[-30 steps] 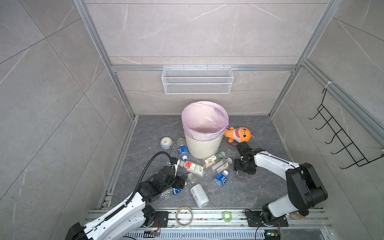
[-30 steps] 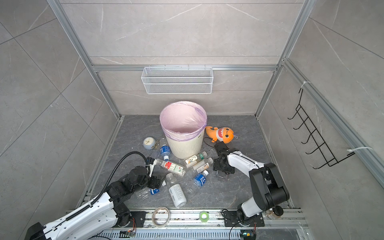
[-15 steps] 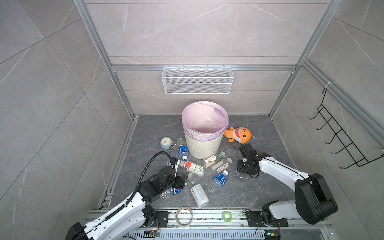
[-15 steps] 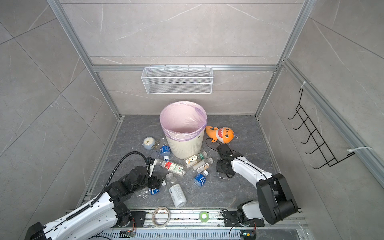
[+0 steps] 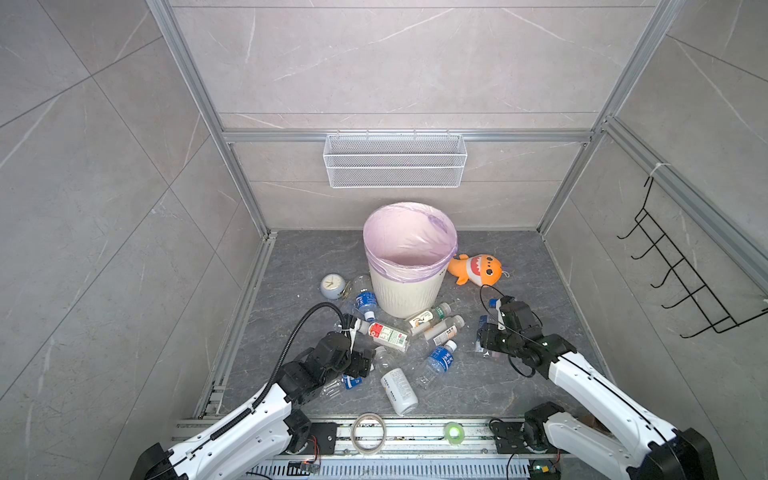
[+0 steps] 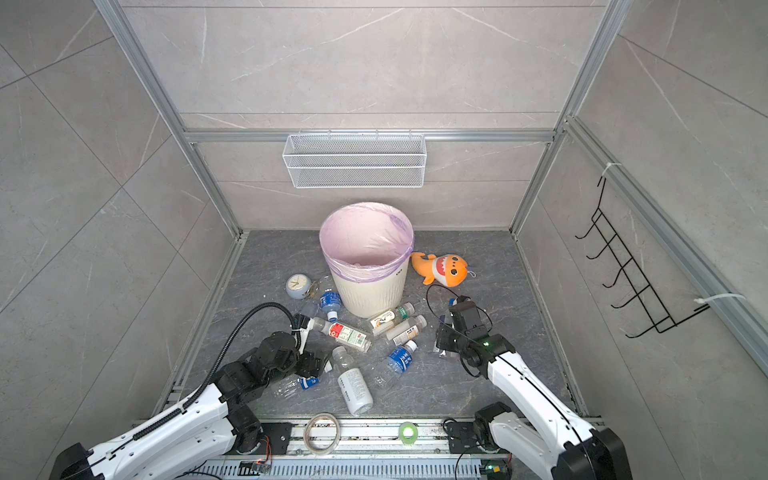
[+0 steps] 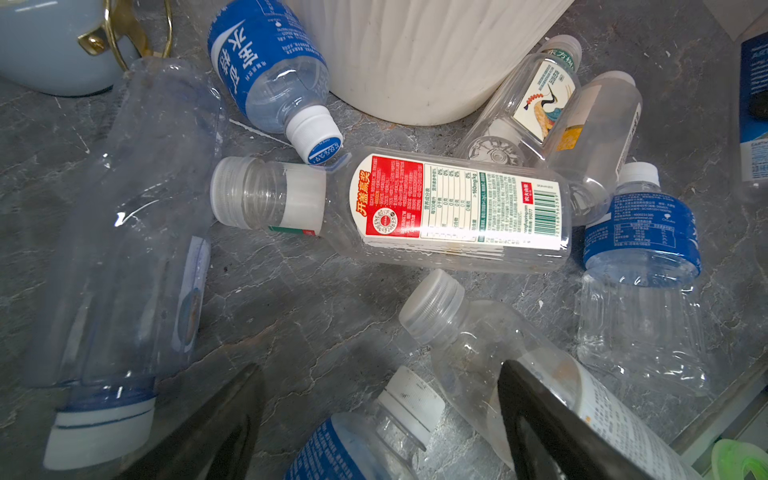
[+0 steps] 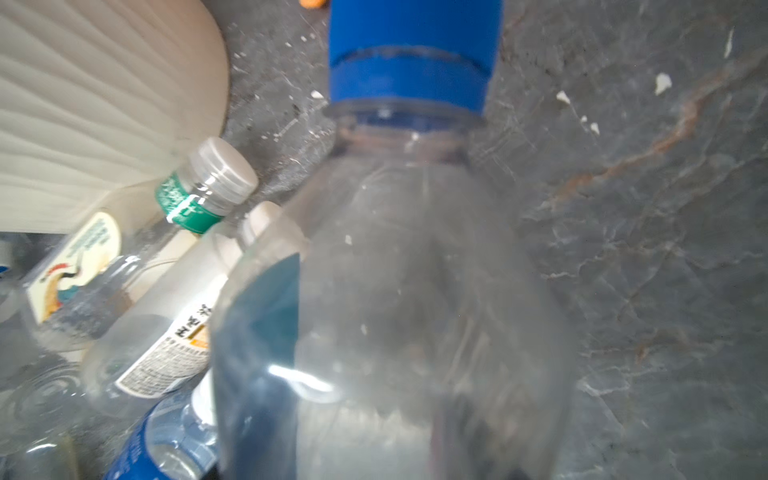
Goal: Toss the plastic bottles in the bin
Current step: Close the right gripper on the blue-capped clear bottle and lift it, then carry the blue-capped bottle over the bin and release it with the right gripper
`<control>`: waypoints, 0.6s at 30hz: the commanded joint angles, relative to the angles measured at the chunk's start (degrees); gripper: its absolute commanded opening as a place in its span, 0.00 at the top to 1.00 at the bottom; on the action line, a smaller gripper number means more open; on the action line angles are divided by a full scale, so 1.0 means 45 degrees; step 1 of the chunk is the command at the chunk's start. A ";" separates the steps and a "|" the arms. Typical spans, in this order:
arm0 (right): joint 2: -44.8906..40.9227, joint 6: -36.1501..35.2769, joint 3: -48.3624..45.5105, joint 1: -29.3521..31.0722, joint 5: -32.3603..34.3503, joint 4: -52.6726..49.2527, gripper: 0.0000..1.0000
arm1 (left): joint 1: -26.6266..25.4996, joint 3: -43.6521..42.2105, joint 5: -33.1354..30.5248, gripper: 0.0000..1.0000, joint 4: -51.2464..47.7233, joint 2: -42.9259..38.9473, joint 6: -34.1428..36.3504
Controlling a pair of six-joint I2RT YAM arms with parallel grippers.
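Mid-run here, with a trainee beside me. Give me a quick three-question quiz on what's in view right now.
1. True or false: the right gripper is shut on a blue-capped clear bottle.
2. What lies on the floor just right of the bin in both top views? A) a red mug B) an orange plush shark C) a yellow sponge
3. Fill in: in the left wrist view, the left gripper is ___, with a blue-labelled bottle lying between its fingers.

Key: 1 true; 2 B; 3 open.
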 commanded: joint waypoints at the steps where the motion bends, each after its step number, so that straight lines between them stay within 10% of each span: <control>1: -0.1110 -0.0392 -0.0238 0.0371 -0.0297 0.0645 0.52 | -0.0070 0.0071 0.0067 0.10 0.0426 0.0005 0.0270; 18: -0.0959 -0.1648 0.5790 0.2423 0.0390 -0.0747 0.52 | -0.0071 0.0037 0.0172 0.10 0.0417 -0.0177 0.0270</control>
